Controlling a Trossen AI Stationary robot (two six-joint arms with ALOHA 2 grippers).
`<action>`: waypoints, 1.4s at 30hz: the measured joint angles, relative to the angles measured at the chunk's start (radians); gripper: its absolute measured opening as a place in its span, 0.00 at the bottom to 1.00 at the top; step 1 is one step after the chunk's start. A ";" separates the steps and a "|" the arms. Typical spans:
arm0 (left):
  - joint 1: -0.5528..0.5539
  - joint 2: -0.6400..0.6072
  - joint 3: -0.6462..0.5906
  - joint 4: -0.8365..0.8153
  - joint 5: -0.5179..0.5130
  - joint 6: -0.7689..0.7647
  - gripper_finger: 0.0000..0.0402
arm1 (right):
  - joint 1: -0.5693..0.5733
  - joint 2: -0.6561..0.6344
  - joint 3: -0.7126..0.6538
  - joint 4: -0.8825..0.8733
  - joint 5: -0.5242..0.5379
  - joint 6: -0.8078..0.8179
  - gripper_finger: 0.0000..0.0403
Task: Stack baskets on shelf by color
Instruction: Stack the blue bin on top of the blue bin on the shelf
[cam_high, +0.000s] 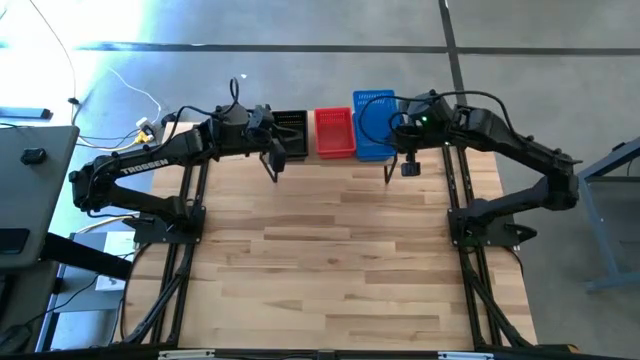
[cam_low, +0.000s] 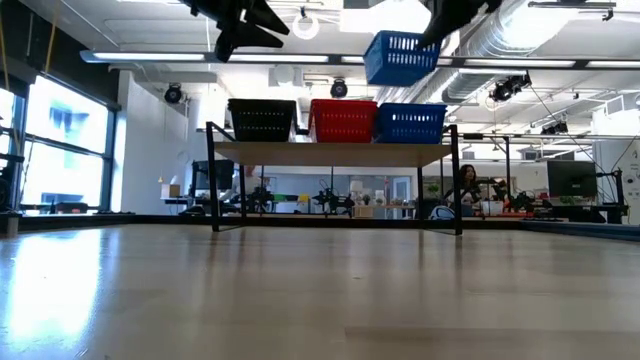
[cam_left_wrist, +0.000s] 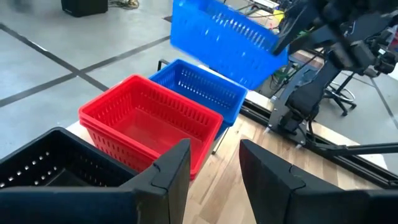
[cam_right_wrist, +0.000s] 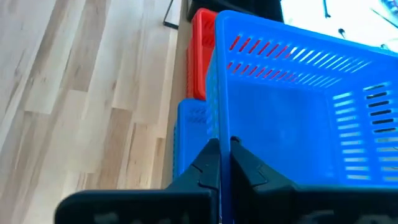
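The right pincer (cam_right_wrist: 224, 163) is clamped tight on the near wall of a blue basket (cam_low: 400, 56), holding it tilted in the air above the blue stack (cam_low: 411, 122) at the shelf's (cam_low: 335, 153) right end. Beside that stack sit the red baskets (cam_low: 343, 120), then the black baskets (cam_low: 262, 119). The left pincer (cam_left_wrist: 214, 171) hangs open, empty, near the black baskets, above the bench (cam_high: 340, 260).

A low riser shelf (cam_low: 335, 155) with a light wooden plank top and thin black metal legs stands at the far edge of the large light wooden tabletop (cam_high: 330, 260). Directly on the plank sit three perforated plastic baskets in a row, close beside each other: a black basket (cam_low: 262, 120), a red basket (cam_low: 343, 120) in the middle, and a blue basket (cam_low: 412, 122).
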 joint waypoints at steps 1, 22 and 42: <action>0.000 0.000 0.000 0.000 0.000 0.000 0.32 | -0.014 -0.004 -0.022 0.016 -0.017 -0.008 0.00; 0.000 0.000 0.000 -0.001 0.001 -0.001 0.32 | -0.103 -0.002 -0.214 0.144 -0.081 -0.037 0.00; -0.001 0.000 0.000 -0.009 0.001 -0.003 0.32 | -0.106 0.065 -0.214 0.134 -0.025 0.032 0.00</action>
